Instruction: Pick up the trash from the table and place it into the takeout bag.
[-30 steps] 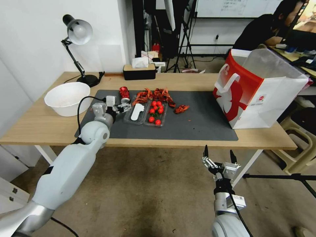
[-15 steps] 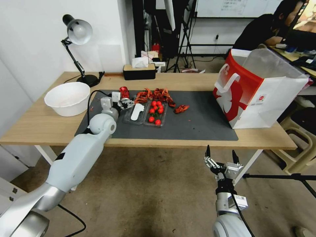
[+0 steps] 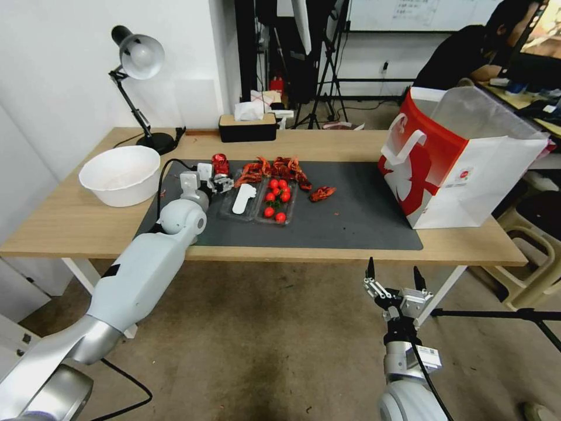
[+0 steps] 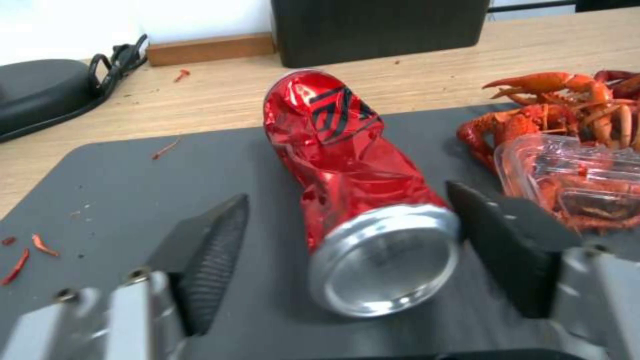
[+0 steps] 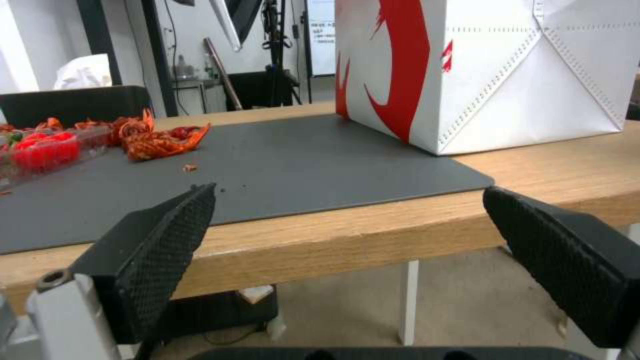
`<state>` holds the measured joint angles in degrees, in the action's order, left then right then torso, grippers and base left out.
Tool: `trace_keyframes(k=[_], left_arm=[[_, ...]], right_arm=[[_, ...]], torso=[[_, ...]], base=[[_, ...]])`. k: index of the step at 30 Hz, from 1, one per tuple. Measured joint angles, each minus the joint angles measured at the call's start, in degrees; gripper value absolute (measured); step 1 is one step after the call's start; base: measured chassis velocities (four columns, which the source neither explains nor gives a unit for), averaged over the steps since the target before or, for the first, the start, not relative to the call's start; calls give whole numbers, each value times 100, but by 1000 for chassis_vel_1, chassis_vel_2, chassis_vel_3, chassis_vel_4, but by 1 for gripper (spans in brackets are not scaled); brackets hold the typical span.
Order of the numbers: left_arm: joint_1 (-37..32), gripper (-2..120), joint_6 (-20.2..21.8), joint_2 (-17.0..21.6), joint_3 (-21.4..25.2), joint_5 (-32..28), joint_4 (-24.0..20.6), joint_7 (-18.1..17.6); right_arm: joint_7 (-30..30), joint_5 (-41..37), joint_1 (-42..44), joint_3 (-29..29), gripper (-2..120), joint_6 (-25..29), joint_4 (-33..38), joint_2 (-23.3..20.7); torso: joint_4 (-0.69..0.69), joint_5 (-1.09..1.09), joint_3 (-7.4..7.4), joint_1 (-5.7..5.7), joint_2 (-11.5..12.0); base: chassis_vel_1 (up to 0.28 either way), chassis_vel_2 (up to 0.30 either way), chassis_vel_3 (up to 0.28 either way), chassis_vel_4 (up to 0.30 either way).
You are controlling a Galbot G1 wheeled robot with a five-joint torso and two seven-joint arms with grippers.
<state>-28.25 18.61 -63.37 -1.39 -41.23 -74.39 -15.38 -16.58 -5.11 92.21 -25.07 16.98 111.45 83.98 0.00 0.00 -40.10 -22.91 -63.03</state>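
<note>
Long light-wood table (image 3: 70, 225) on white legs, with a large dark grey mat (image 3: 350, 216) over its middle. On the mat: crushed red can (image 3: 220, 164) lying on its side near the far left corner, crayfish shells (image 3: 274, 168) along the far edge, a clear plastic tray (image 3: 257, 202) holding cherry tomatoes, one loose shell piece (image 3: 322, 192) and small red scraps. On bare wood: white bowl (image 3: 120, 174) at left, desk lamp (image 3: 137, 88) base and black tissue box (image 3: 246, 127) at the back, red-and-white takeout bag (image 3: 461, 158) at right, its near corner overlapping the mat.

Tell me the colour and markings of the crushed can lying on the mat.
The crushed can is shiny red with a black emblem and a silver end, clearest in the left wrist view.
</note>
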Motion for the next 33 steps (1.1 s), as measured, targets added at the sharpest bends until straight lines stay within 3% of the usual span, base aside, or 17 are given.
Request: trace_keyframes(k=[5, 6, 7, 10, 27, 33], left_arm=[[9, 66, 0, -1, -4, 18, 18, 4], [10, 54, 0, -1, -6, 22, 22, 5], [11, 51, 0, -1, -9, 27, 26, 6], [11, 48, 1, 0, -19, 34, 29, 9], [-14, 48, 178, 35, -73, 156, -11, 62], [176, 48, -268, 65, -228, 265, 27, 349]], right_arm=[[-1, 0, 1, 0, 100, 2, 0, 0], [-2, 0, 2, 0, 100, 2, 0, 0], [-1, -1, 2, 0, 100, 3, 0, 1], [-2, -1, 4, 0, 100, 6, -1, 2], [-5, -7, -20, -15, 100, 20, -44, 8], [-7, -9, -33, -17, 100, 20, -59, 19]], torso=[[0, 0, 0, 0, 0], [0, 0, 0, 0, 0], [0, 0, 0, 0, 0], [0, 0, 0, 0, 0], [0, 0, 1, 0, 0], [-1, 0, -2, -1, 1]], base=[[0, 0, 0, 0], [0, 0, 0, 0], [0, 0, 0, 0], [0, 0, 0, 0], [0, 0, 0, 0], [0, 0, 0, 0]])
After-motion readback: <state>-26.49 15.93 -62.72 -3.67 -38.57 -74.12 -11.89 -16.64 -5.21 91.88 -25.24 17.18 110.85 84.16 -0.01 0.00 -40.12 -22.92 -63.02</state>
